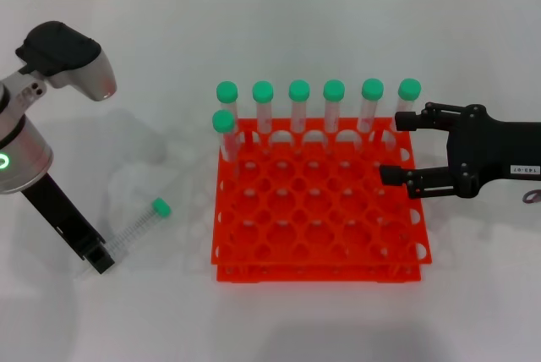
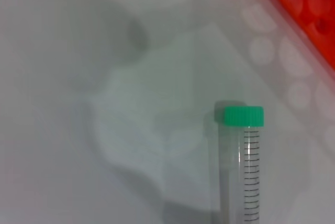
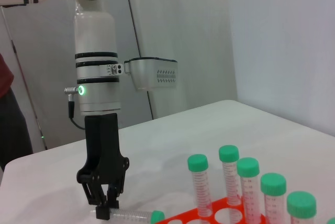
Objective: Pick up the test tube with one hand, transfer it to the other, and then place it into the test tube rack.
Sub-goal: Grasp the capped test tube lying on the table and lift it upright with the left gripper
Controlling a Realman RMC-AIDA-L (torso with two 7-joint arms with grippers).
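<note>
The test tube [image 1: 135,231], clear with a green cap, lies slanted on the white table left of the rack. My left gripper [image 1: 100,259], black and unlabelled, stands over the tube's bottom end with its fingers closed on it. This shows in the right wrist view too [image 3: 104,209]. The left wrist view shows the tube's cap [image 2: 244,116] and graduated body. The orange-red test tube rack [image 1: 317,210] sits mid-table. My right gripper [image 1: 397,149], with a white label, is open and empty, hovering at the rack's right edge.
Several green-capped tubes [image 1: 298,108] stand in the rack's back row, and one more [image 1: 224,129] stands in the second row at the left. They also show in the right wrist view [image 3: 248,182]. The table's far edge meets a wall.
</note>
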